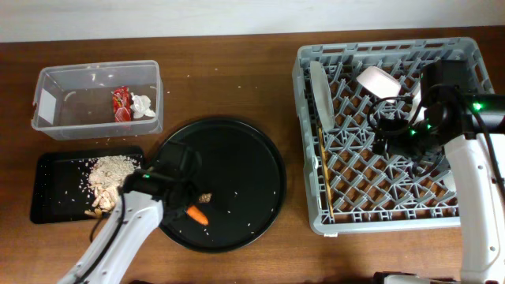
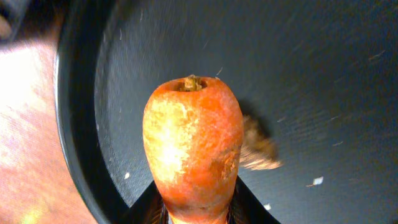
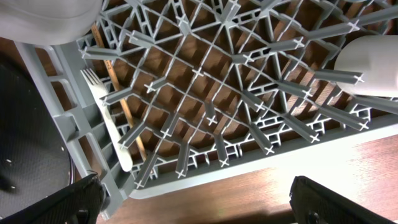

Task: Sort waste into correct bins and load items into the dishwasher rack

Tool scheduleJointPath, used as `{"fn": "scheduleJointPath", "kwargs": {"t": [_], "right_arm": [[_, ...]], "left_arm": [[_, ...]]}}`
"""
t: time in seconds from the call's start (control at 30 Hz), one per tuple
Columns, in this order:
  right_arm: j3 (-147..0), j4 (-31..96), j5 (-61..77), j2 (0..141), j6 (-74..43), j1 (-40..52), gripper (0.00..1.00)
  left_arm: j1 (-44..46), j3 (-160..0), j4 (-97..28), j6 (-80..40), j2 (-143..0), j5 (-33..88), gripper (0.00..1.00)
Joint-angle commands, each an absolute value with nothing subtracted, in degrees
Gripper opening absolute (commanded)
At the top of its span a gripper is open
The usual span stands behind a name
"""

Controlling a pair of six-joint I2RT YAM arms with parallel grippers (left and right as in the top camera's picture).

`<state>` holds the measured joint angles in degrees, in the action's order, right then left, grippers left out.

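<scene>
Far left there's the clear tub (image 1: 49, 81), with the red wrapper (image 1: 121, 102) and the white tissue (image 1: 143, 106) lying side by side in its right half. Just nearer than that sits the black tray (image 1: 55, 189), with the rice scraps (image 1: 110, 172) piled at its right end and a few loose grains scattered over the rest.

Next is the left gripper (image 1: 188, 208), out over the near-left part of the round tray (image 1: 245, 158). Its jaws are clamped on the carrot (image 2: 193, 149), one finger on each side of the lower end in the wrist view, stem end pointing away. Can't tell if the carrot is touching the tray or just off it. The brown morsel (image 1: 206, 196) lies on the round tray right beside the carrot, on its far side. A few white specks are on there too.

On the right is the rack (image 1: 465, 55). The plate (image 1: 319, 91) stands on edge in the far-left pegs. The fork (image 3: 102, 99) and chopsticks (image 3: 118, 93) lie together along the left wall. A white cup (image 1: 377, 81), maybe a bowl, sits tilted toward the far side.

The right gripper (image 3: 199, 208) hangs over the middle of the rack with its jaws wide apart and nothing between them.
</scene>
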<state>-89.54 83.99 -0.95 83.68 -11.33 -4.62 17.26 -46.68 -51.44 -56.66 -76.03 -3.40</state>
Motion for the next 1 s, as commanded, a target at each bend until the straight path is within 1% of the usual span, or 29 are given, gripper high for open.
{"fn": "scheduleJointPath", "kwargs": {"t": [0.0,0.03,0.07,0.17,0.23,0.3,0.4,0.43,0.47,0.5,0.57,0.6,0.63,0.67,0.7,0.77,0.83,0.87,0.9,0.93,0.97], "right_arm": [[-89.3,84.1,-0.6,83.7,-10.9,-4.9,0.99],[-89.2,84.1,-0.6,83.7,-10.9,-4.9,0.99],[-89.2,84.1,-0.6,83.7,-10.9,-4.9,0.99],[-89.3,84.1,-0.6,83.7,-10.9,-4.9,0.99],[-89.3,84.1,-0.6,83.7,-10.9,-4.9,0.99],[-89.2,84.1,-0.6,83.7,-10.9,-4.9,0.99],[-89.2,84.0,-0.6,83.7,-10.9,-4.9,0.99],[-89.2,84.0,-0.6,83.7,-10.9,-4.9,0.99],[-89.2,84.0,-0.6,83.7,-10.9,-4.9,0.99],[-89.3,84.0,-0.6,83.7,-10.9,-4.9,0.99],[-89.3,84.0,-0.6,83.7,-10.9,-4.9,0.99],[-89.3,84.0,-0.6,83.7,-10.9,-4.9,0.99],[-89.3,84.0,-0.6,83.7,-10.9,-4.9,0.99],[-89.3,84.0,-0.6,83.7,-10.9,-4.9,0.99],[-89.3,84.0,-0.6,83.7,-10.9,-4.9,0.99],[-89.3,84.0,-0.6,83.7,-10.9,-4.9,0.99],[-89.3,84.0,-0.6,83.7,-10.9,-4.9,0.99],[-89.3,84.0,-0.6,83.7,-10.9,-4.9,0.99],[-89.3,84.0,-0.6,83.7,-10.9,-4.9,0.99],[-89.3,84.0,-0.6,83.7,-10.9,-4.9,0.99],[-89.3,84.1,-0.6,83.7,-10.9,-4.9,0.99]], "left_arm": [[0.5,-52.9,-51.6,-47.4,-70.6,-7.5,0.16],[-5.5,-53.5,-50.0,-45.6,-70.6,-8.1,0.16],[-14.9,-53.5,-47.2,-44.9,-70.8,-9.5,0.16],[-28.9,-53.5,-42.7,-44.9,-74.5,-9.3,0.16],[-33.1,-53.5,-39.7,-44.9,-80.2,-9.3,0.16],[-34.5,-53.5,-36.9,-44.8,-88.2,-9.3,0.16],[-34.6,-53.5,-35.6,-44.8,-94.2,-9.3,0.18],[-34.6,-53.5,-35.1,-44.8,-94.5,-9.3,0.31],[-34.6,-53.5,-34.9,-44.8,-94.5,-9.3,0.55],[-34.6,-53.6,-34.9,-44.8,-94.5,-9.1,0.64],[-34.6,-57.5,-36.6,-38.0,-94.2,-2.6,0.82],[-34.5,-62.5,-42.1,-37.6,-93.3,-0.7,0.87],[-33.8,-66.3,-46.0,-37.6,-92.0,-0.6,0.93],[-32.2,-69.1,-48.1,-34.5,-90.2,1.3,0.93],[-28.8,-70.2,-49.4,-32.9,-87.8,3.8,0.93],[-18.5,-70.2,-53.4,-30.3,-85.6,6.3,0.95],[-5.8,-69.1,-58.5,-30.1,-87.4,6.3,0.99],[0.7,-67.2,-58.8,-30.7,-88.9,7.4,0.99],[4.7,-65.1,-58.8,-35.6,-90.3,9.0,0.99],[10.4,-60.5,-55.8,-43.6,-93.4,13.8,0.99],[12.8,-58.1,-52.9,-48.4,-95.1,14.4,0.99]]}}
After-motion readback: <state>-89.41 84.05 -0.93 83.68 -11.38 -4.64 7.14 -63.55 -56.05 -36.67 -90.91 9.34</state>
